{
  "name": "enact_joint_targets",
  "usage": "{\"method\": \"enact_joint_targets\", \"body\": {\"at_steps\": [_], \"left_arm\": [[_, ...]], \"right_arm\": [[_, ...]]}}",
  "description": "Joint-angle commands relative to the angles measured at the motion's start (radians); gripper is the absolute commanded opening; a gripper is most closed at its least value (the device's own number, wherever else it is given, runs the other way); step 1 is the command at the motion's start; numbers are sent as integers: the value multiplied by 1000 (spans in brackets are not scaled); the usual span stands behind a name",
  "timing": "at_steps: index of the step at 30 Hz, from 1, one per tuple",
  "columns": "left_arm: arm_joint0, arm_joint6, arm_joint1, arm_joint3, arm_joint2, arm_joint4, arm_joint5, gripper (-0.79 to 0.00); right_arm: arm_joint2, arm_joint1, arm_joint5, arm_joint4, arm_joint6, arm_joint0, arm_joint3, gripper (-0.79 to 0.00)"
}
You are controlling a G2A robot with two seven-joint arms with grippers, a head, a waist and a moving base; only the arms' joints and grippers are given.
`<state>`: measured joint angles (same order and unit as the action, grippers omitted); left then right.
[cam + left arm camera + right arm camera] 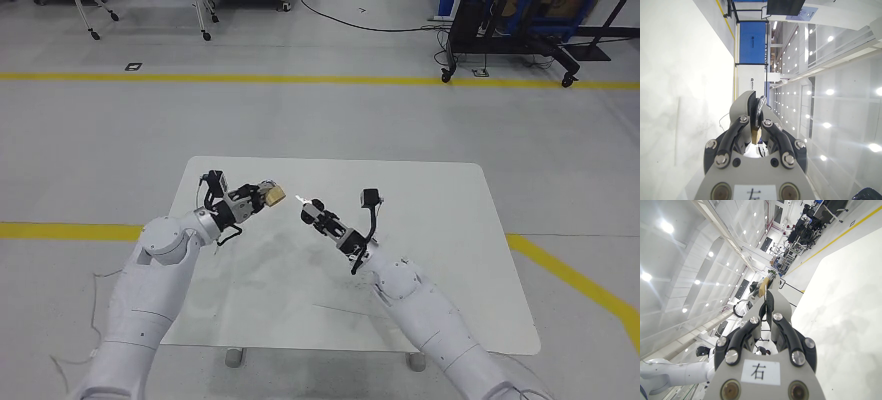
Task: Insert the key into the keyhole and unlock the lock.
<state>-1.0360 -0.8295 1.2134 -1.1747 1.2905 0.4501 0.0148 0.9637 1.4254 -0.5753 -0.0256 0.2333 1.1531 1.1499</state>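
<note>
Top view: lock point(275, 192) in left hand point(263, 195)

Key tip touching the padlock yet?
Apart. Top view shows a strip of table between the key in the right gripper and the padlock in the left gripper.

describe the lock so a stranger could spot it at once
Find the white table, then the robot's left arm above it. The left pincer holds the lock by its shackle. It is a small brass block, the only golden thing over the table.
</note>
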Motion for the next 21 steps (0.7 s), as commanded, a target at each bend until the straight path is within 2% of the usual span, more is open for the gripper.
{"method": "enact_joint_targets", "body": {"at_steps": [1,4,7,14,21], "left_arm": [[-9,12,0,-7,1,8,9,-785],[-16,34,1,-6,12,38,-11,-785],[-16,18,-1,2,23,79,-62,-785],[-16,18,-1,2,23,79,-62,-785],[-45,108,-2,-51,13,22,-49,-785]], "right_arm": [[-12,4,53,19,-31,16,27,-785],[-31,12,78,-65,-6,37,57,-785],[-32,13,76,-79,9,37,59,-785],[-32,13,76,-79,9,37,59,-785],[-63,24,158,-56,-26,53,113,-785]]}}
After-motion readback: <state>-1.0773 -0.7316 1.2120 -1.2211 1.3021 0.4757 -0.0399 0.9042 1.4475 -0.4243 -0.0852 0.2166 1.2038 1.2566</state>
